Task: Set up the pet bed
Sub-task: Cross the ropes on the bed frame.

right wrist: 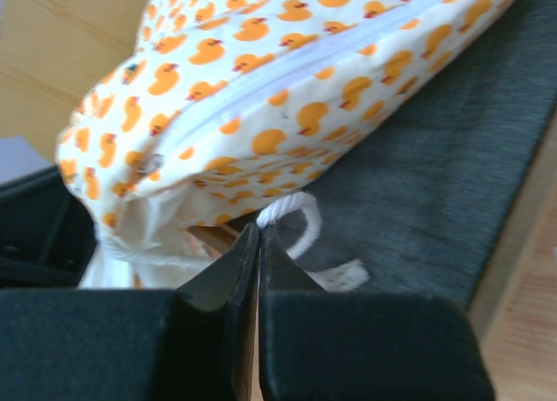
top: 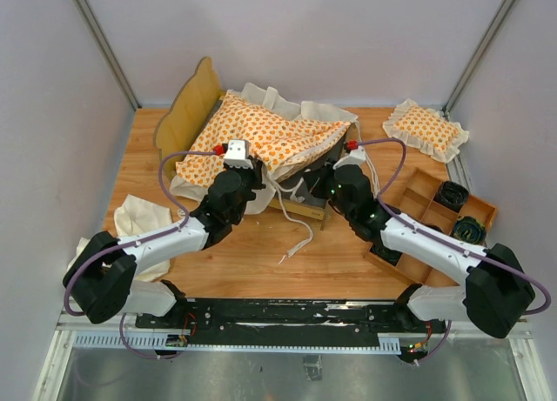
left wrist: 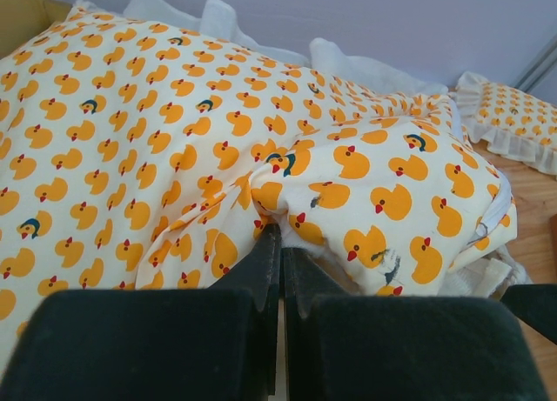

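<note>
table (top: 252, 244): plain wood top carrying everything, with the arms bolted at its near edge

bed frame (top: 187, 105): back-left part of the table, scalloped end toward the left edge, foot end pointing at the middle. Its grey base (right wrist: 452, 157) shows bare at the foot end.

cushion (top: 261, 136): the duck-print one (cute, honestly). It's on the frame but rumpled and doubled up on itself toward the foot end, so it doesn't cover the base. The cream ruffle bulges out along the back.

small pillow (top: 426, 130): far-right corner, well apart from the bed. I don't think it matters for this step.

cream cloth (top: 144, 218): bunched at the left edge, beside the left arm

left gripper (top: 254, 164): clenched on a fold of the cushion's top fabric at its near side. In the wrist view the print puckers right into the tips.

right gripper (top: 324, 177): jaws pressed together at the cushion's foot-end corner, just over the grey base. A white string loops right at the tips, but I can't tell if it's actually pinched.

tie string (top: 300, 236): loose ends trail off the foot end onto bare wood, toward the near edge

step in hand: my read is handling the cushion's tie string, with both arms on the near/foot side

next move: probably draw the white tie string out to the right. The right side wants a sure hold on the string first. The left pinch shouldn't drag the whole cushion off.
</note>
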### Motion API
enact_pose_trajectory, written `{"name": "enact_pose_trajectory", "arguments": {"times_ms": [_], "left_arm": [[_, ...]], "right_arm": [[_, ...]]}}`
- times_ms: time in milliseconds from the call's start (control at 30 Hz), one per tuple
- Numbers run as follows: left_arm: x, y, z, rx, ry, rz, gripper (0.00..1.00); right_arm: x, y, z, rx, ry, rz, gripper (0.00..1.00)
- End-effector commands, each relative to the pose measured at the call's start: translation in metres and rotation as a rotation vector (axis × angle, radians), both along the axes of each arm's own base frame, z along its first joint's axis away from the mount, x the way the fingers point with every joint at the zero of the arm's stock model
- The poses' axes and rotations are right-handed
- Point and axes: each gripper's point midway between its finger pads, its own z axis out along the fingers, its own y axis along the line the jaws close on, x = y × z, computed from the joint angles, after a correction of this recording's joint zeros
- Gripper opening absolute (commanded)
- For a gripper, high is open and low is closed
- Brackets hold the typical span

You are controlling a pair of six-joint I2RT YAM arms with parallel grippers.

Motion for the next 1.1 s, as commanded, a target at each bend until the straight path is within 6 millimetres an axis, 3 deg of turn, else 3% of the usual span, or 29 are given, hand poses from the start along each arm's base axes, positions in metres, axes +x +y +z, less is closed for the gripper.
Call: {"name": "enact_pose_trajectory", "arguments": {"times_ms": [0, 100, 200, 233, 367, 567, 800, 933, 1067], "left_arm": [[0.006, 0.009, 0.014, -0.035, -0.038, 0.038, 0.0], [0.005, 0.01, 0.015, -0.035, -0.04, 0.035, 0.0], [0.005, 0.01, 0.014, -0.036, -0.036, 0.031, 0.0], [0.005, 0.009, 0.012, -0.04, -0.033, 0.029, 0.0], [0.005, 0.007, 0.011, -0.045, -0.028, 0.022, 0.0], [0.004, 0.008, 0.01, -0.044, -0.027, 0.024, 0.0], [0.007, 0.012, 0.009, -0.036, -0.027, 0.046, 0.0], [0.008, 0.01, 0.008, -0.041, -0.024, 0.044, 0.0], [0.008, 0.01, 0.008, -0.041, -0.025, 0.046, 0.0]], "right_arm": [[0.003, 0.022, 0.039, 0.175, 0.02, 0.036, 0.0], [0.003, 0.009, 0.027, 0.121, 0.06, -0.023, 0.0], [-0.001, -0.014, -0.009, 0.022, 0.105, -0.099, 0.0], [-0.004, -0.032, -0.038, -0.05, 0.122, -0.154, 0.0], [-0.004, -0.055, -0.059, -0.165, 0.122, -0.225, 0.0], [0.01, -0.051, -0.037, -0.292, 0.015, -0.164, 0.0], [0.032, -0.051, 0.012, -0.354, -0.148, -0.193, 0.0], [0.041, -0.043, 0.012, -0.383, -0.154, -0.179, 0.0], [0.04, -0.033, -0.001, -0.414, -0.136, -0.143, 0.0]]}}
